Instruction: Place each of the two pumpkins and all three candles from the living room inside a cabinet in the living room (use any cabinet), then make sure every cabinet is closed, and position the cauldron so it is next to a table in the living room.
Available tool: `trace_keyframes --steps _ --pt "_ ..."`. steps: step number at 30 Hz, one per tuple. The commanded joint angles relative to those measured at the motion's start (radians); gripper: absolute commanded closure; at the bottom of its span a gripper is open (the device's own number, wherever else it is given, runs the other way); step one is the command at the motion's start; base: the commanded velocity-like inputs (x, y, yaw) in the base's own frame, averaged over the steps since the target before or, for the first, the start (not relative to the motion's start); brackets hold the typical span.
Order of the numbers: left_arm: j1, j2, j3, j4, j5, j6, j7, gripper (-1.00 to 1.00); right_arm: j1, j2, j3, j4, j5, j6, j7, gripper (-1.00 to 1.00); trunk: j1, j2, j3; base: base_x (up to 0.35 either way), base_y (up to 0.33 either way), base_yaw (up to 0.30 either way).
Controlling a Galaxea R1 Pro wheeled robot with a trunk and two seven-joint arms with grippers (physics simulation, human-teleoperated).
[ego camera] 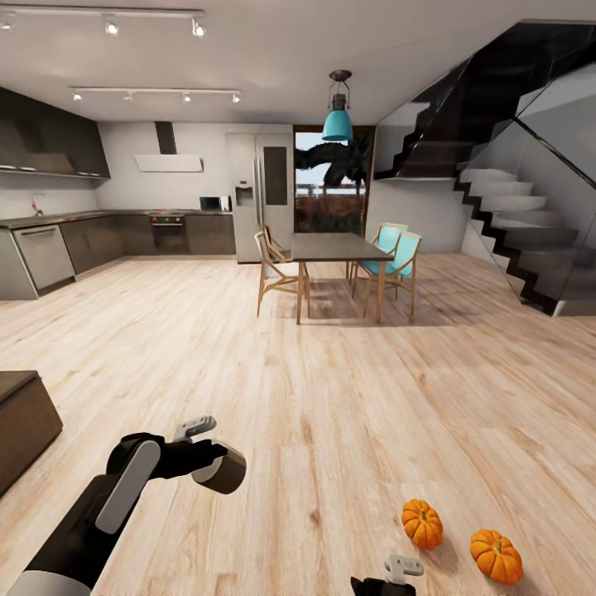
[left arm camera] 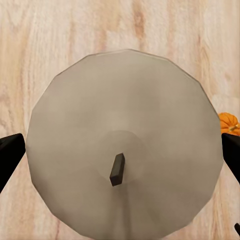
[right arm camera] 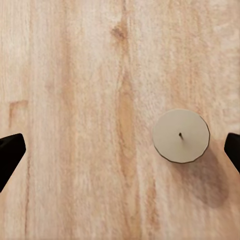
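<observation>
Our left gripper holds a candle between its fingers: in the left wrist view its pale round top with the dark wick sits square between the two dark tips. In the head view it hangs low over the floor at near left.

Our right gripper sits at the near edge with its fingers spread wide and nothing between them; below it a second candle stands upright on the floor, off toward one fingertip.

Two pumpkins lie at near right, just apart. A dark-brown unit's corner shows at the left edge; we cannot tell whether it is the cabinet.

We judge a candle to be light, stiff and smooth-sided, so it may slip; grip across the cylinder's middle. The pumpkins look rounded and ribbed; take them across the widest part.
</observation>
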Motion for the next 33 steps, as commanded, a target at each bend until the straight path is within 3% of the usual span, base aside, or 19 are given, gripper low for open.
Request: trace_keyframes --steps 1,33 --pt "-0.001 0.0 -0.003 -0.001 0.011 0.001 0.011 1.0 0.0 -0.001 0.004 -0.002 -0.006 -0.002 0.001 -1.0 0.004 -0.008 -0.004 0.0 0.0 0.0" --pt "-0.001 -0.002 -0.009 0.008 0.011 0.001 0.011 1.0 0.0 -0.002 0.001 -0.006 -0.003 -0.014 0.012 -1.0 0.126 -0.232 -0.104 0.0 0.0 0.0"
